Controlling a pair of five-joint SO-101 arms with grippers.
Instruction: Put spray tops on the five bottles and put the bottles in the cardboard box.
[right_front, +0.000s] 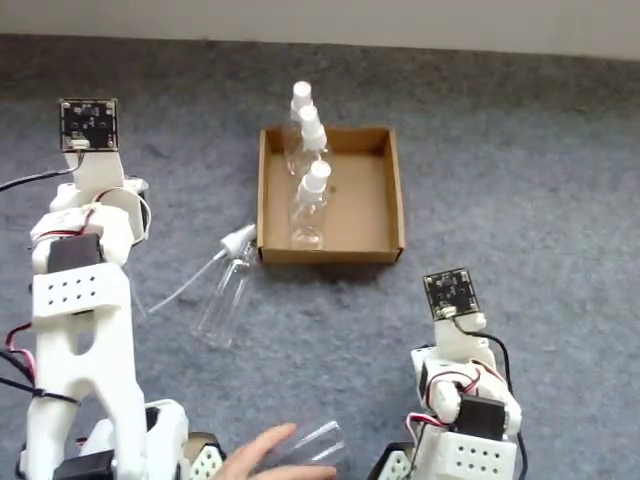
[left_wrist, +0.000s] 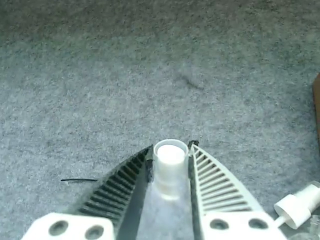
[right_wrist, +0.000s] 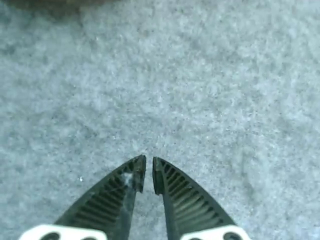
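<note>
My left gripper (left_wrist: 171, 148) is pinching a white plastic spray top (left_wrist: 170, 161) by its sides. Its round end pokes out past my fingertips, a hold that, I judge, keeps it straight for seating on a bottle neck. Below it is only the grey carpet (left_wrist: 150, 75), with no bottle under it yet. My right gripper (right_wrist: 148, 174) hovers low over the carpet with its jaws drawn almost together on nothing, and it looks free to steady a bottle. The brown cardboard box (right_front: 368, 200) sits ahead between my arms. Three clear plastic bottles (right_front: 308, 215) with white tops stand in its left half, packed to one side, which leaves room for two more. A fourth clear bottle (right_front: 225, 297) lies on its side on the carpet just outside the box's near left corner, with a loose spray top (right_front: 238, 240) and its thin tube at its neck. At the near edge a person's hand (right_front: 262, 458) rests on a fifth clear bottle (right_front: 315, 442), perhaps offering it.
</note>
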